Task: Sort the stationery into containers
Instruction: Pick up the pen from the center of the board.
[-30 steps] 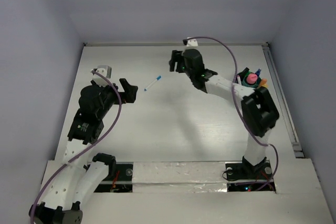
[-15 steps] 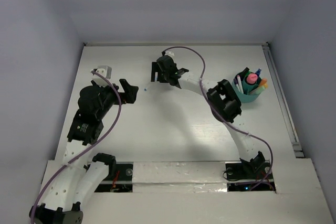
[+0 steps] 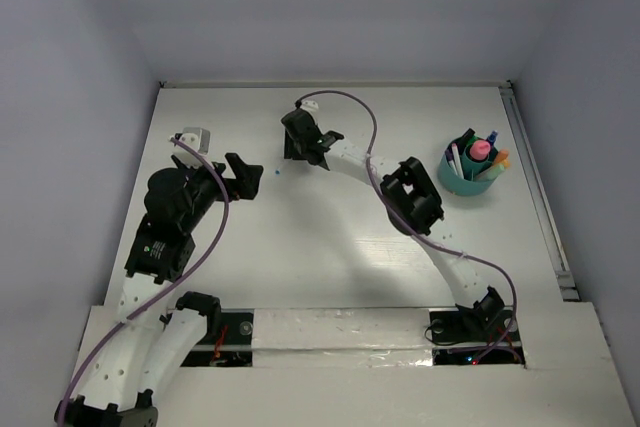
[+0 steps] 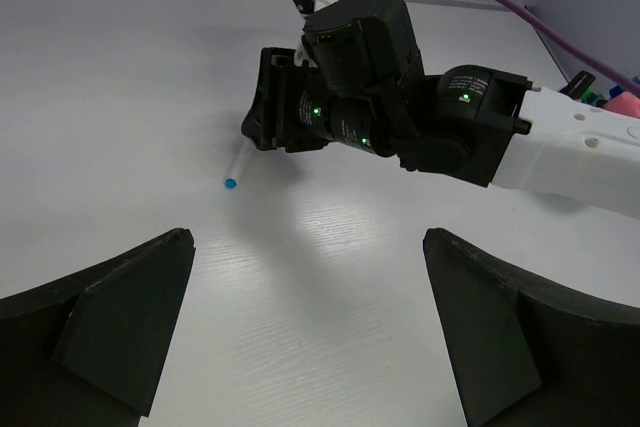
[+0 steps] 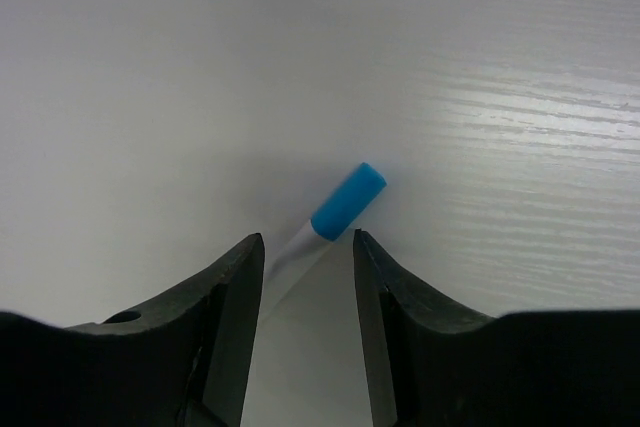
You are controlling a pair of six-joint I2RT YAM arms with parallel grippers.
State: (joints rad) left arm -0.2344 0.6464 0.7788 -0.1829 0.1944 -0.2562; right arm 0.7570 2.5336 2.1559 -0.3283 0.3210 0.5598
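Observation:
A thin white marker with a blue cap (image 5: 347, 202) lies slantwise on the table between the fingers of my right gripper (image 5: 305, 242). The jaws are open, with a gap left on both sides of the barrel. In the left wrist view the marker (image 4: 236, 165) pokes out from under the right gripper (image 4: 262, 117). From above, the right gripper (image 3: 292, 150) covers nearly all of it. The teal holder (image 3: 464, 185) at the far right contains several pens and a pink-topped piece. My left gripper (image 3: 248, 173) hovers wide open and empty, left of the marker.
The purple cable (image 3: 350, 107) loops over the right arm. A small white block (image 3: 194, 137) sits on the left arm's wrist. A rail (image 3: 535, 187) runs along the table's right edge beside the holder.
The right arm swung left from the back middle and came down over the marker, and its jaws narrowed around it. The left arm stayed put.

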